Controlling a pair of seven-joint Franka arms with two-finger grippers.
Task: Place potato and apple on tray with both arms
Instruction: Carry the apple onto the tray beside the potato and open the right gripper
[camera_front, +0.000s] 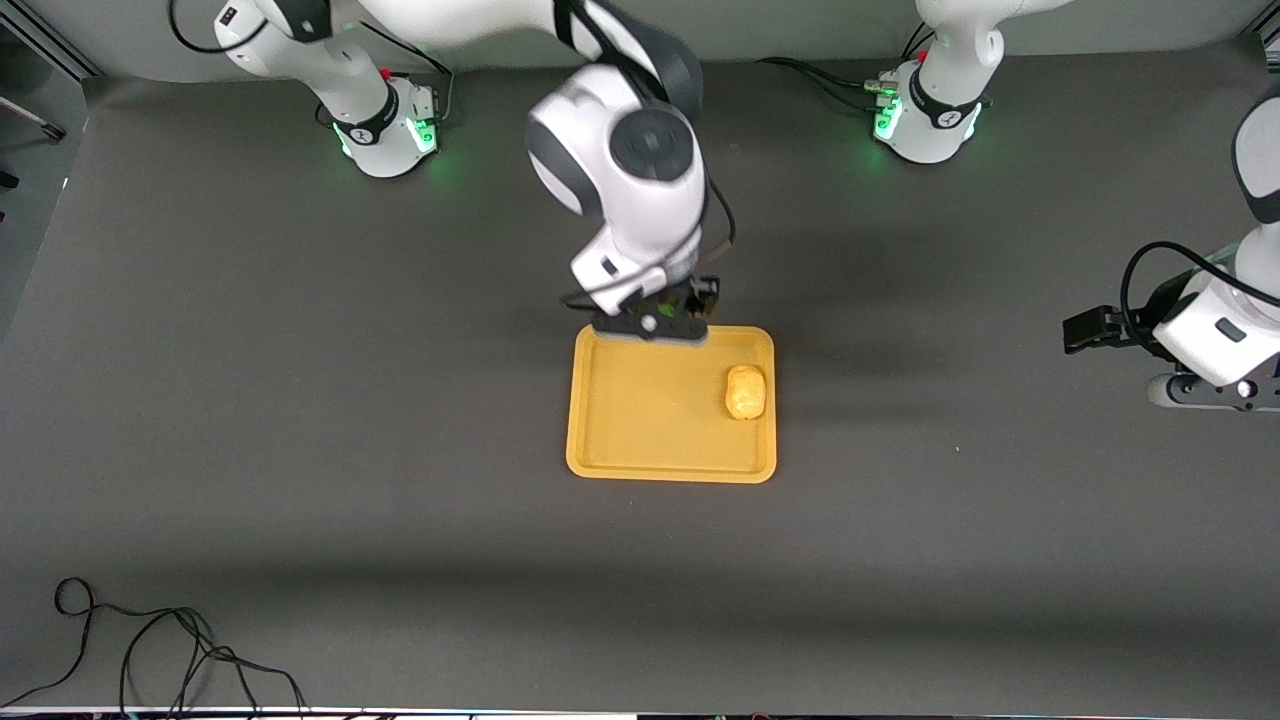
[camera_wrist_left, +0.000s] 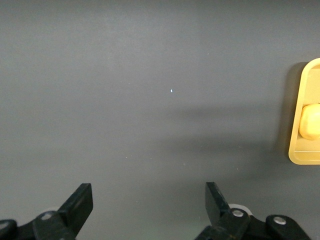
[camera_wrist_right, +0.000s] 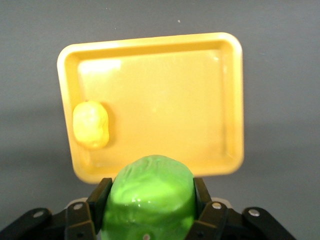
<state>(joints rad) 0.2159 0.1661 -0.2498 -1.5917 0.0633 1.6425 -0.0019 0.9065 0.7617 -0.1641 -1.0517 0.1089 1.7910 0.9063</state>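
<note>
Front view: the tray (camera_front: 668, 440) lies mid-table with the potato (camera_front: 745, 392) on it, toward the left arm's end. The right gripper (camera_front: 655, 322) hangs over the tray's edge nearest the bases. The left gripper (camera_front: 1215, 388) waits over bare table at its own end.

Left wrist view: its fingers (camera_wrist_left: 77, 202) are spread wide and hold nothing.

Right wrist view: the fingers (camera_wrist_right: 100, 197) pinch the apple (camera_wrist_right: 152, 197) above the tray's rim (camera_wrist_right: 150, 45).
</note>
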